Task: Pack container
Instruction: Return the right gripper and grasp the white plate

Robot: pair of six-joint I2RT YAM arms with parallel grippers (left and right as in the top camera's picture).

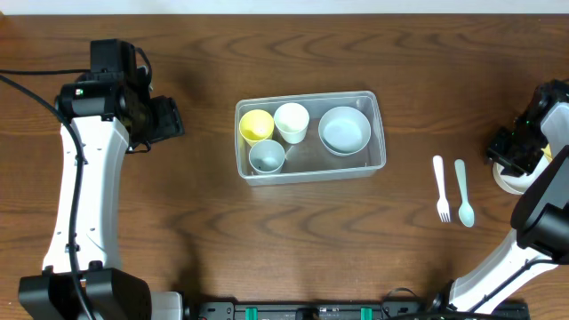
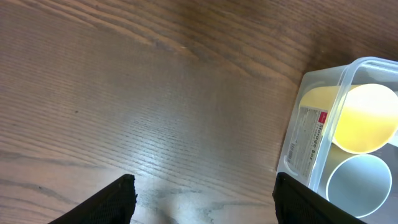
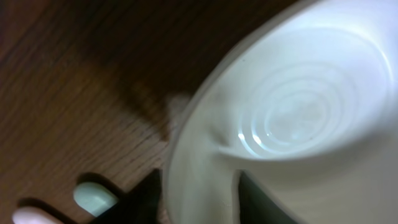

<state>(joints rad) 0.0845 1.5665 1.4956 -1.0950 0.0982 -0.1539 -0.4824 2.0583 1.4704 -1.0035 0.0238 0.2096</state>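
At frame right, the right gripper (image 3: pixel 196 190) straddles the rim of the white bowl (image 3: pixel 298 112); whether it is clenched I cannot tell. The next move likely calls for a firm grip, then a carry into the container (image 1: pixel 307 157). The left gripper (image 2: pixel 205 199) hangs released.

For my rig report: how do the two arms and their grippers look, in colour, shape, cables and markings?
The left arm and right arm have smooth white links and black joint housings. A black cable runs to the left arm, which shows a small green and red light on one joint. The left gripper and right gripper are black, with flat fingers.
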